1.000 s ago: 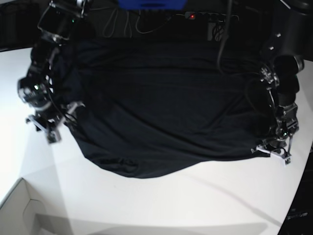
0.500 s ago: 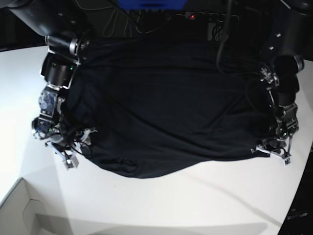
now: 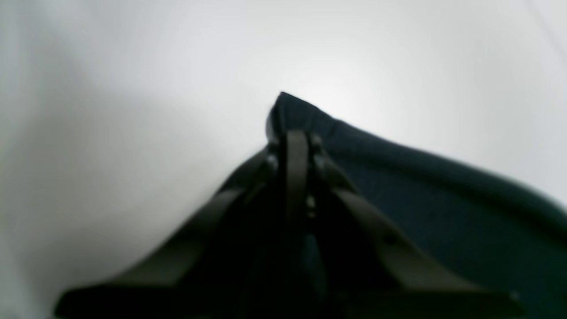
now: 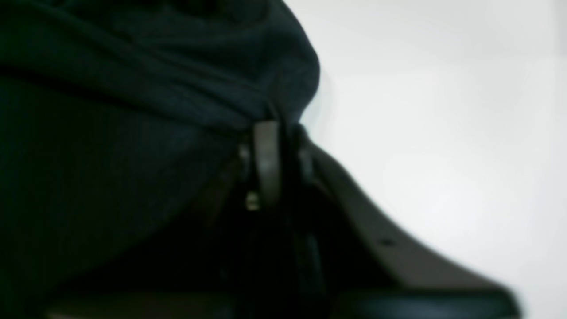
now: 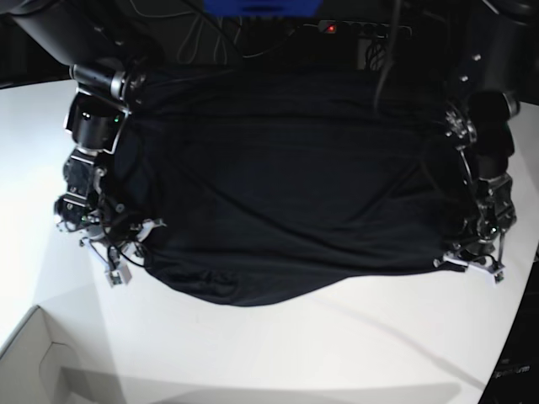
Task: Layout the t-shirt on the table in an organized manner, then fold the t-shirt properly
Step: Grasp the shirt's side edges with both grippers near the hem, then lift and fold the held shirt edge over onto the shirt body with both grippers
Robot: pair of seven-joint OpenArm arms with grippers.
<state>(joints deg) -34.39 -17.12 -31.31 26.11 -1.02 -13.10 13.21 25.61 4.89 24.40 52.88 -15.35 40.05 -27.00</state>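
The right gripper [image 4: 270, 128] is pinched shut on a bunched fold of the t-shirt [image 5: 295, 194], at the garment's near corner on the base view's left. The left gripper [image 3: 294, 133] is likewise clamped on the shirt's opposite near corner, where a pointed tip of hem pokes out just past the closed jaws. Between the two grippers the near hem sags in a shallow curve onto the table [image 5: 337, 353].

The shirt lies spread across the middle of the table, its body running back from that hem toward the table's far edge, where dark cables and a power strip [image 5: 362, 29] sit just beyond the cloth. Near the table's front left corner stands a white box [image 5: 34, 362], well apart from the shirt.

The cloth is matte black knit, soft and limp, creased in long diagonal ridges. It looks light and will likely drape and stretch rather than hold shape, so corner and hem grips with even tension from both sides seem the soundest. The glossy white tabletop should let it slide easily.
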